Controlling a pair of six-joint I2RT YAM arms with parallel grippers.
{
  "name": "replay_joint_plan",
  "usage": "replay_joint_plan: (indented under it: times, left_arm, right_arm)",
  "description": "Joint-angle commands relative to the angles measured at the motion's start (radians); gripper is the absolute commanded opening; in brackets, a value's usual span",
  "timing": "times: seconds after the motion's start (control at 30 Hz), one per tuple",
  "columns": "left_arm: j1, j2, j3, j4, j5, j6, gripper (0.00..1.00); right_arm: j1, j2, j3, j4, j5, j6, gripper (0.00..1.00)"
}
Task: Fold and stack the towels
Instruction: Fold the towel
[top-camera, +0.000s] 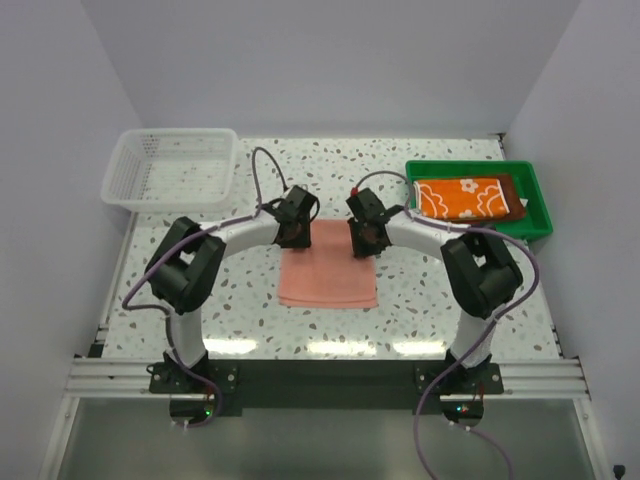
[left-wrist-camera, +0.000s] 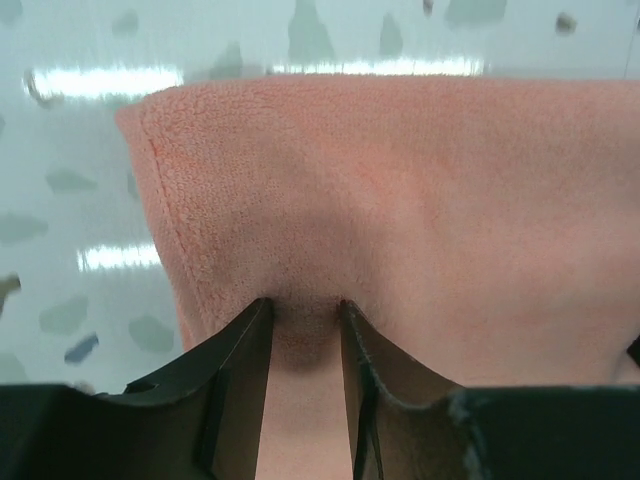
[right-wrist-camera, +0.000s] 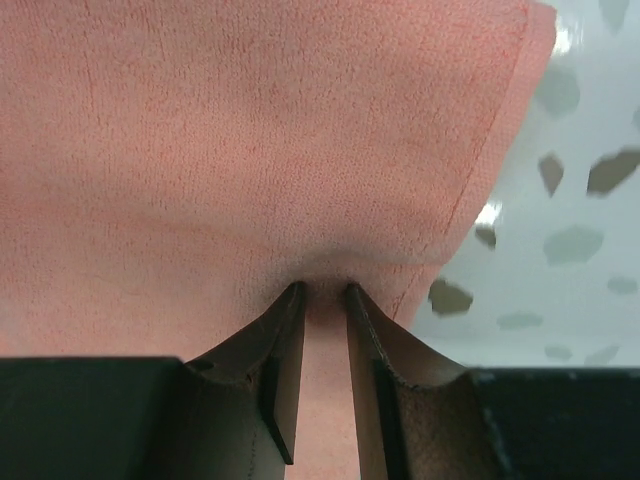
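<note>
arms are bent inward over the salmon towel (top-camera: 328, 280). its far half is touched by the left gripper (left-wrist-camera: 305, 312) and the right gripper (right-wrist-camera: 325, 292), both almost closed.

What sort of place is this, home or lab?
Probably a robot test cell: plain white walls enclose a speckled tabletop, two arms are bolted to an aluminium rail, and a salmon pink towel lies between a white mesh basket and green plastic tray.
</note>
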Motion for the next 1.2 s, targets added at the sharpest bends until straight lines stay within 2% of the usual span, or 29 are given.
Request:
replay_joint_plan:
  times: [0.0,0.17,0.3,0.47,0.6,0.7,0.9,1.17]
  left_arm:
    - [0.054,0.120,0.129,0.044,0.002,0.080,0.39]
    - [0.063,0.101,0.203,-0.011,0.027,0.085,0.48]
    - [0.061,-0.139,0.038,-0.028,0.018,0.019,0.54]
    - [0.061,-0.350,-0.174,-0.057,0.034,-0.084,0.66]
    - [0.061,-0.451,-0.321,-0.037,0.050,-0.122,0.63]
    - [0.060,-0.444,-0.363,-0.019,0.062,-0.132,0.60]
    - [0.057,-0.397,-0.376,0.027,0.077,-0.139,0.46]
    - [0.026,-0.321,-0.354,0.030,0.085,-0.150,0.43]
  right_arm:
    - [-0.046,0.105,0.110,0.057,0.013,-0.055,0.28]
    - [-0.066,0.112,0.250,-0.028,-0.003,-0.069,0.29]
    - [-0.065,-0.008,0.183,-0.081,-0.021,-0.015,0.32]
    - [-0.065,-0.179,-0.023,-0.077,-0.030,0.083,0.35]
    - [-0.065,-0.255,-0.155,-0.030,-0.053,0.154,0.35]
    - [-0.065,-0.273,-0.193,0.010,-0.066,0.184,0.35]
    - [-0.065,-0.266,-0.215,0.046,-0.078,0.191,0.35]
    - [-0.065,-0.253,-0.219,0.053,-0.087,0.185,0.35]
